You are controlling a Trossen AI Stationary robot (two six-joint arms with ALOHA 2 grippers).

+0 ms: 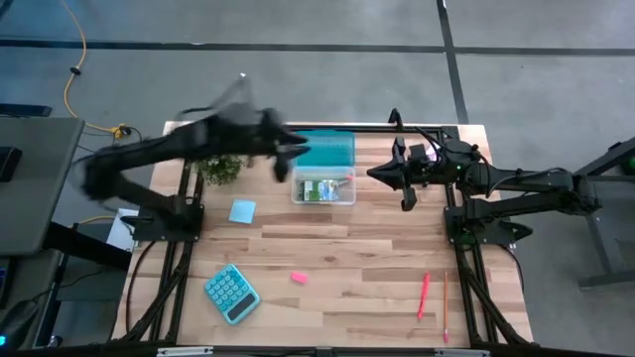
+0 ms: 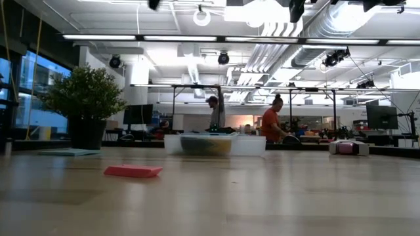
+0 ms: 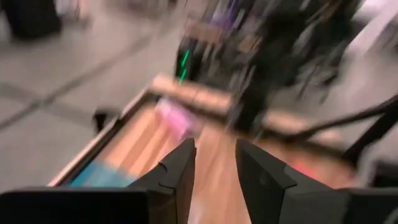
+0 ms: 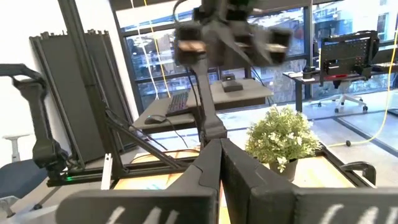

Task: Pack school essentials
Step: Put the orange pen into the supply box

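Observation:
A clear box [image 1: 323,187] stands at the table's far middle, with green and pale things inside that I cannot tell apart. Its teal lid [image 1: 325,149] lies just behind it. On the table lie a light-blue note pad [image 1: 242,210], a pink eraser [image 1: 299,278], a pink-red pen [image 1: 424,296] and a thin pencil [image 1: 445,307]. My left gripper [image 1: 286,159] hangs open and empty above the box's left far corner; it is blurred. My right gripper [image 1: 375,175] is shut and empty in the air, right of the box. No teal pen shows.
A teal calculator [image 1: 231,294] lies near the left front edge. A small potted plant [image 1: 220,169] stands left of the box. In the low view the eraser [image 2: 133,171] lies in front of the box [image 2: 213,145]. People stand far off in the room behind.

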